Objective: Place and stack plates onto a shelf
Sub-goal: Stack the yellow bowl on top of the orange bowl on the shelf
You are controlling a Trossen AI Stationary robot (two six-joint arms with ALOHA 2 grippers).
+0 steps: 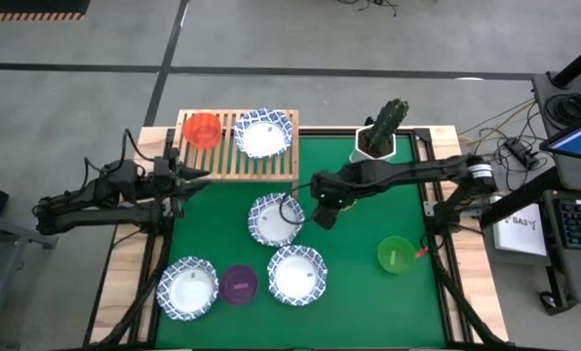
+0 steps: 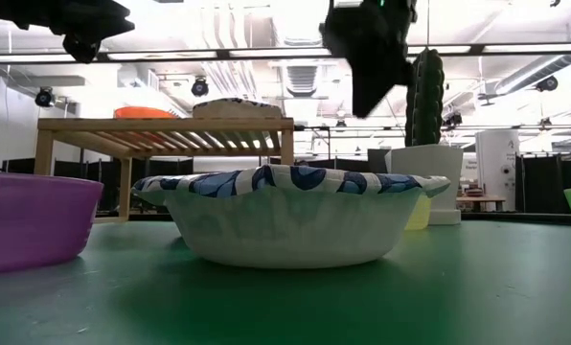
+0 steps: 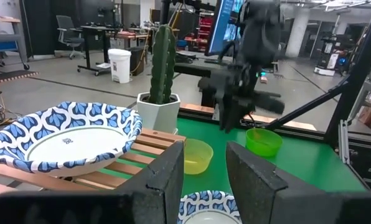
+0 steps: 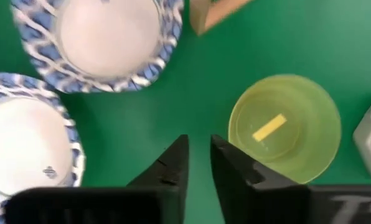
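Observation:
The shelf [image 1: 237, 161] stands at the table's far left and carries a red dish [image 1: 202, 129] and one blue-rimmed plate [image 1: 264, 133]. Three more plates rest on their bases on the green table: one in the middle [image 1: 276, 219] and two near the front [image 1: 188, 288], [image 1: 297, 275]. Purple [image 1: 240, 284] and green [image 1: 398, 253] dishes also sit on the table, as does a yellow-green one [image 4: 285, 127]. My right gripper [image 4: 198, 155] hangs above the table between the middle plate and the yellow-green dish, narrowly open, holding nothing. My left gripper [image 3: 204, 168] hovers level by the shelf's near edge, open.
A white pot with a cactus [image 1: 383, 132] stands at the far edge, right of the shelf. Open green surface lies on the table's right half around the green dish. My right arm [image 1: 407, 174] reaches across the far part of the table.

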